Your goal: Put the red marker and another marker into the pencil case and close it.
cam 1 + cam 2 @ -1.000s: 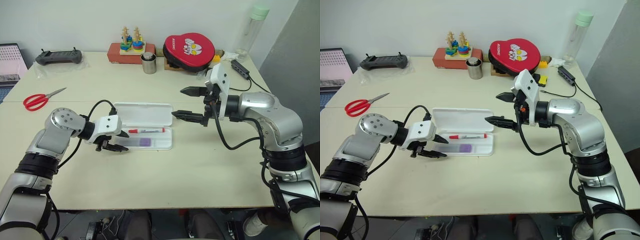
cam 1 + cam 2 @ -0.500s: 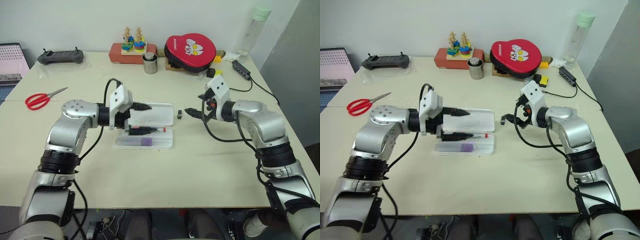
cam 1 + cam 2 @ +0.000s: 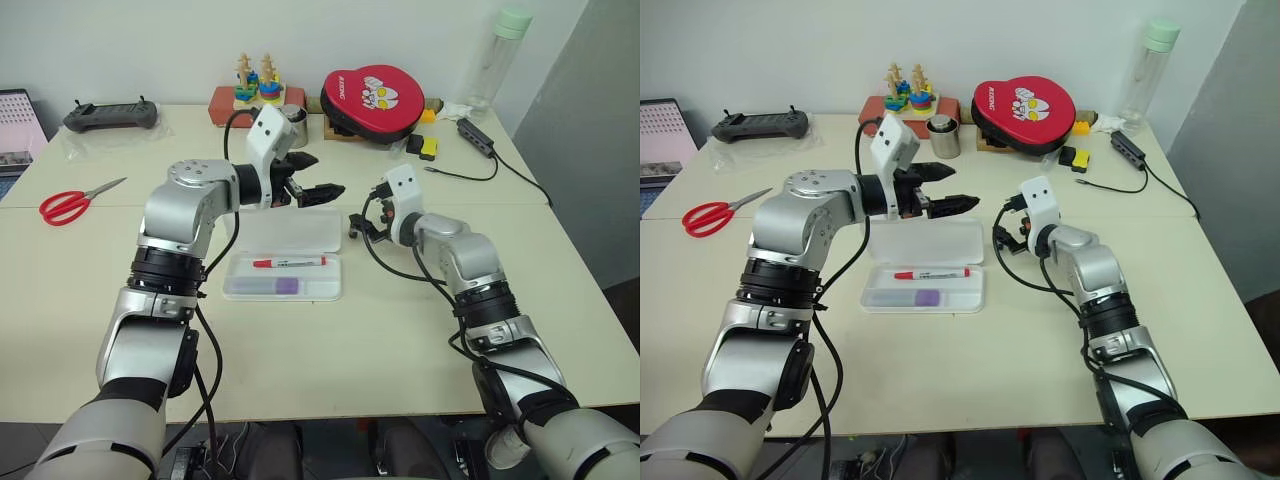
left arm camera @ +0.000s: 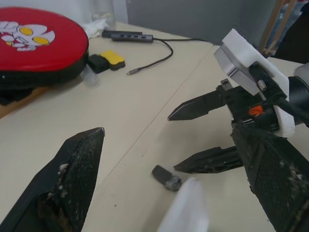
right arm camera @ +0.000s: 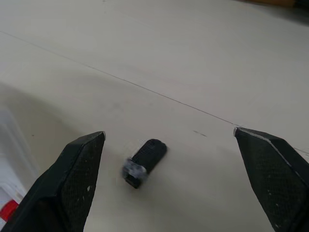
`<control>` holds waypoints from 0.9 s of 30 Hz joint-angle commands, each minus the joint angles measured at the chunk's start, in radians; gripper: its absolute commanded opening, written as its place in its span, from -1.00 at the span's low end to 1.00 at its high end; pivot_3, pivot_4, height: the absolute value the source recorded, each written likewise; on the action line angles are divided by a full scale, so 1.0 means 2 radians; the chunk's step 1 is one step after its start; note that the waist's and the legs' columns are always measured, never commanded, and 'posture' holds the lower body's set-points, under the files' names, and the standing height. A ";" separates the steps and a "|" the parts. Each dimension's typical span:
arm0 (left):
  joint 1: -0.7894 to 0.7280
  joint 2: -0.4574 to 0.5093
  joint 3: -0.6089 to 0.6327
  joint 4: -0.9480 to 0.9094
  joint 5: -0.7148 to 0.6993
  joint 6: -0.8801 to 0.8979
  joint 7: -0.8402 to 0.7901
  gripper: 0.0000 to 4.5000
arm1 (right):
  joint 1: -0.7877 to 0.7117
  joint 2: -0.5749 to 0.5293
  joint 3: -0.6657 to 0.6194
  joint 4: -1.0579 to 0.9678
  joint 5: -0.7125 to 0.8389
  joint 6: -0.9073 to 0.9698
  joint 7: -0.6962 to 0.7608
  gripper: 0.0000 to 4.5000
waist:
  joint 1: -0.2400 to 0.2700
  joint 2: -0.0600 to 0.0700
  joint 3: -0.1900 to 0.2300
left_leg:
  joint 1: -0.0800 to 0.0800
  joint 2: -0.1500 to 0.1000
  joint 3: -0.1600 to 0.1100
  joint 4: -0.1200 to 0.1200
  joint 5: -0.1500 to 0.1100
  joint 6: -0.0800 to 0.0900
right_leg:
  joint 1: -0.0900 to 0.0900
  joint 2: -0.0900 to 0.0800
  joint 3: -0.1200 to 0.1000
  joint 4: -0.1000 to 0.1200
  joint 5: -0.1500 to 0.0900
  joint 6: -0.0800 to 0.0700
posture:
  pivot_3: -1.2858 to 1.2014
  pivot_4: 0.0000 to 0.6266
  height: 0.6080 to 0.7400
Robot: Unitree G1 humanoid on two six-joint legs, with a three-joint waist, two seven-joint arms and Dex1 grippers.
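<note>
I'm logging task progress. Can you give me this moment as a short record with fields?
pencil case: open, lid laid flat on the table
red marker: in the case
lavender highlighter: in the case, nearer the front edge
left gripper: open, empty, above the lid
right gripper: open, empty, just short of a small black block
left to do: close the lid

A: The pencil case [image 3: 290, 232] looks like smooth, faintly translucent white plastic. And the table [image 3: 330, 330]?

B: Matt cream laminate. The cup [image 3: 946, 138] is brushed metal, and the black fingers [image 5: 72, 179] carry a rough, cross-hatched texture.
</note>
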 commanded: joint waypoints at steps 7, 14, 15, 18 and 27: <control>-0.018 -0.005 -0.001 0.001 0.009 -0.019 -0.005 1.00 | -0.015 0.022 0.012 0.068 -0.031 -0.044 -0.013 1.00 | -0.001 0.000 0.000 | 0.000 0.000 0.000 0.000 0.000 0.000 | 0.000 0.000 0.000 0.000 0.000 0.000 | 0.03 -0.52 1.00; -0.019 -0.008 0.003 0.007 0.012 -0.023 0.002 1.00 | -0.021 0.027 0.016 0.109 -0.048 -0.064 -0.016 0.57 | -0.002 0.000 0.000 | 0.000 0.000 0.000 0.000 0.000 0.000 | 0.000 0.000 0.000 0.000 0.000 0.000 | 0.03 -0.52 1.00; -0.019 -0.009 0.003 0.006 0.012 -0.023 0.003 1.00 | -0.022 0.027 0.015 0.113 -0.049 -0.068 -0.017 0.50 | -0.002 0.000 0.000 | 0.000 0.000 0.000 0.000 0.000 0.000 | 0.000 0.000 0.000 0.000 0.000 0.000 | 0.03 -0.52 1.00; -0.017 -0.009 0.004 0.003 0.012 -0.022 0.005 1.00 | -0.026 0.028 0.014 0.124 -0.052 -0.078 -0.020 0.13 | -0.002 0.000 0.000 | 0.000 0.000 0.000 0.000 0.000 0.000 | 0.000 0.000 0.000 0.000 0.000 0.000 | 0.03 -0.52 1.00; -0.017 -0.008 0.008 0.004 0.012 -0.020 0.011 1.00 | -0.029 0.031 0.010 0.141 -0.060 -0.105 -0.022 -0.82 | -0.002 0.000 0.000 | 0.000 0.000 0.000 0.000 0.000 0.000 | 0.000 0.000 0.000 0.000 0.000 0.000 | 0.03 -0.52 1.00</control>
